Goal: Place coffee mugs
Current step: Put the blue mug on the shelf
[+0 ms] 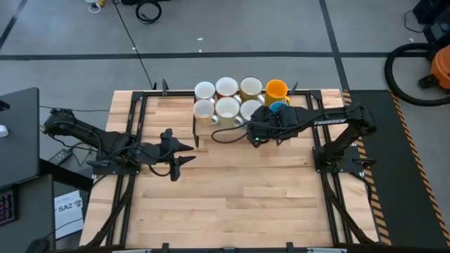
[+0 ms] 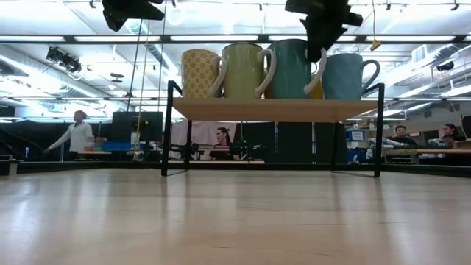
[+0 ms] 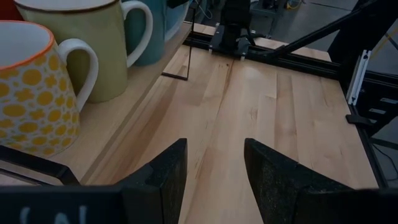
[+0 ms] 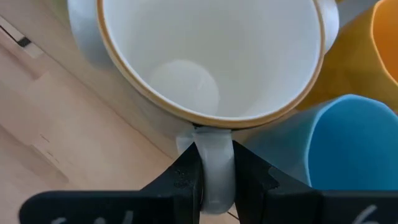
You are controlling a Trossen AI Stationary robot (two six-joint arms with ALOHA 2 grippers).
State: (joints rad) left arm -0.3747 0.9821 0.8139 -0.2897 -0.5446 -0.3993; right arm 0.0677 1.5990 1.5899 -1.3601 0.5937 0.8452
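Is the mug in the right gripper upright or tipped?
Upright: the mug shows its open mouth from above, handle clamped in the right gripper.

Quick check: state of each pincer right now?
Left pincer: open, empty, above bare table beside the shelf.
Right pincer: closed on the handle of a teal mug among the mugs on the shelf.

The high view looks down at a slant on the whole tabletop [image 1: 225, 197], while the low view sits at its surface, facing level across to the raised shelf [image 2: 272, 109] and room behind. Each wrist view rides close: the left faces along the boards beside that shelf, the right presses down onto one mug [image 4: 211, 56], shared with the high view.
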